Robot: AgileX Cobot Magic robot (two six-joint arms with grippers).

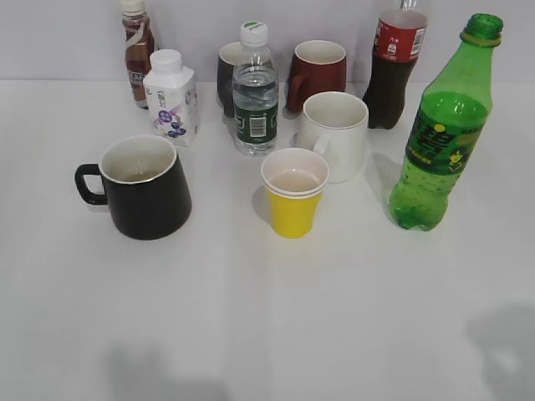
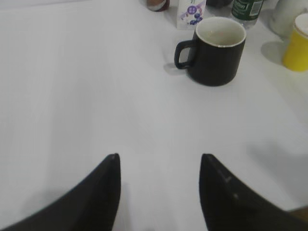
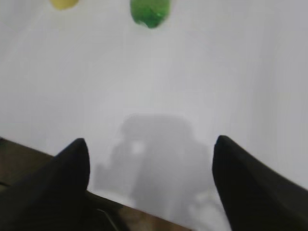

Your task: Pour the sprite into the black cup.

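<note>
The sprite [image 1: 441, 134], a tall green bottle with its green cap on, stands upright at the right of the table; its base shows at the top of the right wrist view [image 3: 150, 12]. The black cup [image 1: 144, 185], white inside with its handle to the left, stands at the left; it also shows in the left wrist view [image 2: 215, 50]. My left gripper [image 2: 159, 159] is open and empty over bare table, well short of the cup. My right gripper [image 3: 151, 144] is open and empty near the table's front edge, far from the bottle. Neither gripper shows in the exterior view.
A yellow paper cup [image 1: 293, 194] and a white mug [image 1: 334, 134] stand mid-table. Behind are a clear water bottle [image 1: 255, 93], a cola bottle [image 1: 394, 63], a dark red mug [image 1: 318, 73], a narrower dark mug [image 1: 227, 73], a small white carton [image 1: 171, 98] and a brown bottle [image 1: 137, 52].
</note>
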